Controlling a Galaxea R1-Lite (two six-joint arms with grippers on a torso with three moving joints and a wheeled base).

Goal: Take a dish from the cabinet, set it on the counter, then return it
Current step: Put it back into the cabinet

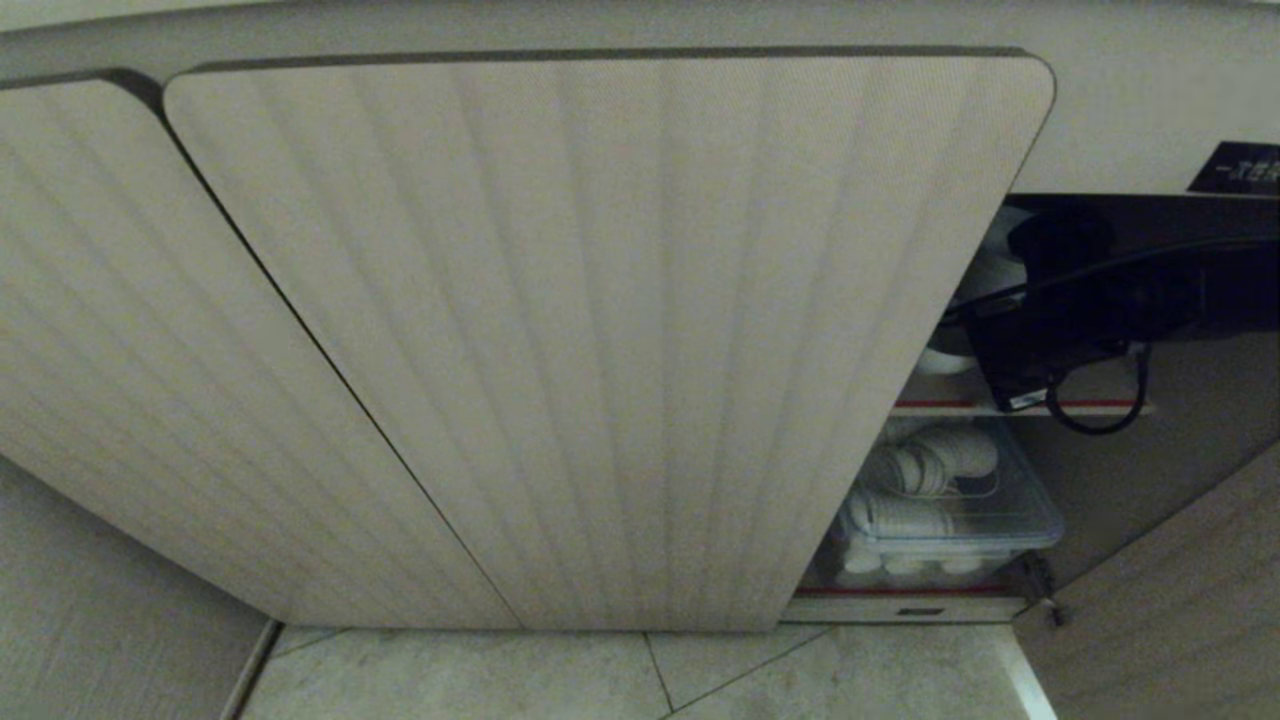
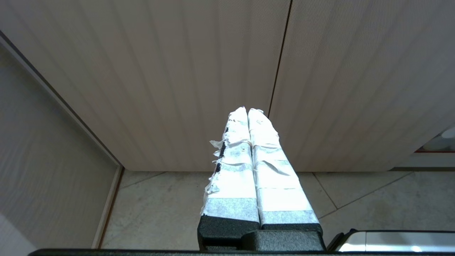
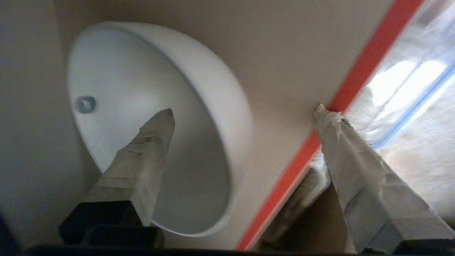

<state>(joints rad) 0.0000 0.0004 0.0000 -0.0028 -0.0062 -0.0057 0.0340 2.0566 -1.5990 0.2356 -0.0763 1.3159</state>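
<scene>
Dish [image 3: 199, 89], white and deep, sits on the upper inner shelf [image 3: 280, 106] of the cabinet [image 1: 600, 340], rim up, small grey mark on its inside wall. Right gripper [image 3: 245, 112] spread wide, released, gripping nothing: one taped finger [image 3: 149, 142] hangs over the dish's hollow, the other [image 3: 344, 149] lies outside the dish, over the shelf's red edge [image 3: 369, 60]. Whether the inner finger touches the dish cannot be told. Dish is near the front of the shelf, close to the red edge.

In the head view the right arm [image 1: 1100, 290] reaches into the open right-hand part of the cabinet, above the red-edged shelf, hiding most of the dish; only a bit of white shows beside the arm. Below that shelf, a clear plastic bin [image 1: 1000, 520] holds stacked white dishware [image 1: 920, 470], sitting on the cabinet's bottom shelf, which also has a red edge. Small black label [image 1: 1245, 168] with white characters is above the arm, on the cabinet face. Ribbed beige door [image 1: 90, 300] to the left of the big one is shut; the big ribbed door covers the cabinet's middle.

Left gripper [image 2: 247, 111] clenched, taped fingers pressed together, empty, parked low in front of the cabinet's shut doors, above the tiled floor [image 2: 160, 209].
</scene>
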